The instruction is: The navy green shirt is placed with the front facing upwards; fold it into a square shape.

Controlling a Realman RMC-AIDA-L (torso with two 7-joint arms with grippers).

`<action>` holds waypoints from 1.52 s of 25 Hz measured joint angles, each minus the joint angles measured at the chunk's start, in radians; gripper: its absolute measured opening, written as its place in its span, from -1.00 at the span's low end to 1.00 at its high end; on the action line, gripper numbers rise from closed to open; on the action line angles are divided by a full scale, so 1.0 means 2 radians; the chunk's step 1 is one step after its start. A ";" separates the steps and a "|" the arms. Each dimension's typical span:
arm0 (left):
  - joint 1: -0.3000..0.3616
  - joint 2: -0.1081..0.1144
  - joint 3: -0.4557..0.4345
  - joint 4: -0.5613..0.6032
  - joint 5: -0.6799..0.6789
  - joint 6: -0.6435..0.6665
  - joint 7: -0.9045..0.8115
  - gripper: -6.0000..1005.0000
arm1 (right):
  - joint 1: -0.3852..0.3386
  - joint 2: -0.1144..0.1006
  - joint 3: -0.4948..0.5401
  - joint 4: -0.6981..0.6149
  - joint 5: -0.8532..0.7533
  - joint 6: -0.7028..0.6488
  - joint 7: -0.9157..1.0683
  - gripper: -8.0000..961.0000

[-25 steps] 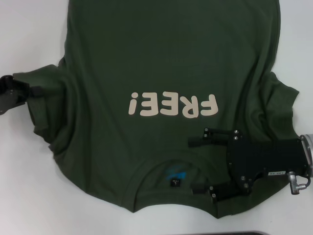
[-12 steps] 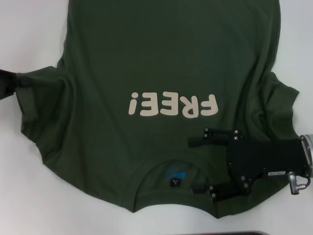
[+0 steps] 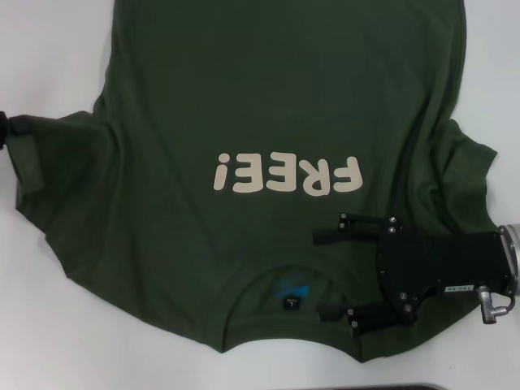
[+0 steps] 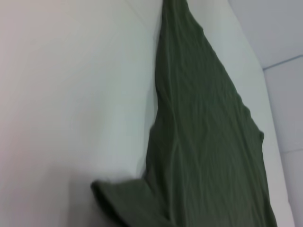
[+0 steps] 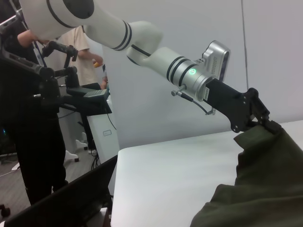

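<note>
The navy green shirt [image 3: 268, 106] lies front up on the white table [image 3: 49, 57], its cream "FREE!" lettering [image 3: 286, 174] in the middle and its neck label [image 3: 292, 303] at the near edge. My left gripper [image 3: 4, 130] shows only as a dark tip at the far left edge, shut on the left sleeve [image 3: 41, 162], which is stretched outward. The right wrist view shows that left gripper [image 5: 264, 124] pinching the sleeve fabric [image 5: 265, 165]. My right gripper [image 3: 327, 274] hovers open over the shirt beside the collar. The left wrist view shows shirt cloth [image 4: 203, 142], bare white table and wall.
A dark flat object [image 3: 406, 387] sits at the table's near edge. Beyond the table, a person [image 5: 28, 118] and a black equipment stand [image 5: 71, 90] appear in the right wrist view. Bare white table [image 3: 65, 325] surrounds the shirt on both sides.
My left gripper has moved further left with the sleeve, drawing it out flatter until the gripper is almost out of the head view. The right gripper has stayed put.
</note>
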 joint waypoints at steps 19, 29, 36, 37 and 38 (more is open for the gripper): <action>-0.006 -0.012 -0.020 0.005 -0.071 0.085 0.016 -0.95 | 0.003 0.001 0.005 0.003 0.000 0.001 -0.002 0.96; -0.039 -0.041 0.029 -0.032 -0.085 -0.006 0.013 -0.95 | 0.003 0.002 0.005 0.010 0.000 0.002 -0.005 0.96; -0.061 -0.057 0.068 -0.061 -0.086 -0.051 0.008 -0.94 | 0.002 0.002 0.005 0.012 0.000 0.009 -0.006 0.96; -0.061 -0.057 0.068 -0.061 -0.086 -0.051 0.008 -0.94 | 0.002 0.002 0.005 0.012 0.000 0.009 -0.006 0.96; -0.062 -0.060 0.071 -0.062 -0.086 -0.055 0.007 -0.94 | 0.002 0.002 0.005 0.012 0.000 0.010 -0.006 0.96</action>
